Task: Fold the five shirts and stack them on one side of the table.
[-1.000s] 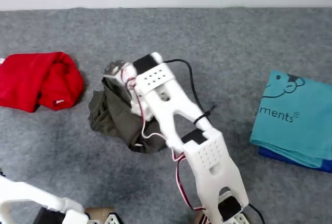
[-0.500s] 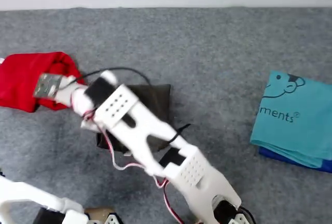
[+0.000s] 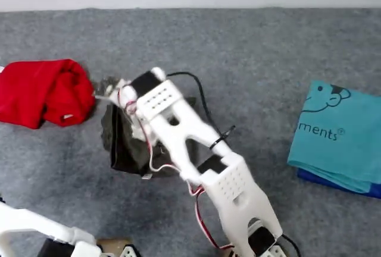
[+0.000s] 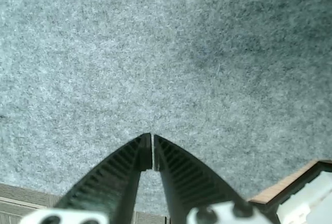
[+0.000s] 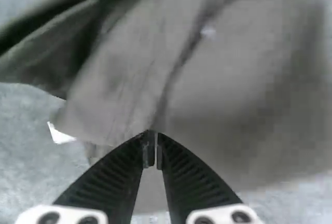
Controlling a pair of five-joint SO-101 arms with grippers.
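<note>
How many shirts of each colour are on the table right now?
red shirt: 1
dark green shirt: 1
teal shirt: 1
blue shirt, under the teal one: 1
Total: 4

Stretches the right arm (image 3: pixel 178 123) far out from the near edge, over toward the left, with the elbow bent a little. Points the right gripper (image 5: pixel 149 151) down, black jaws pressed tight together. Tucks the left arm (image 3: pixel 36 227) low in the near left corner. Squeezes the left gripper (image 4: pixel 153 154) together too, tips touching.
</note>
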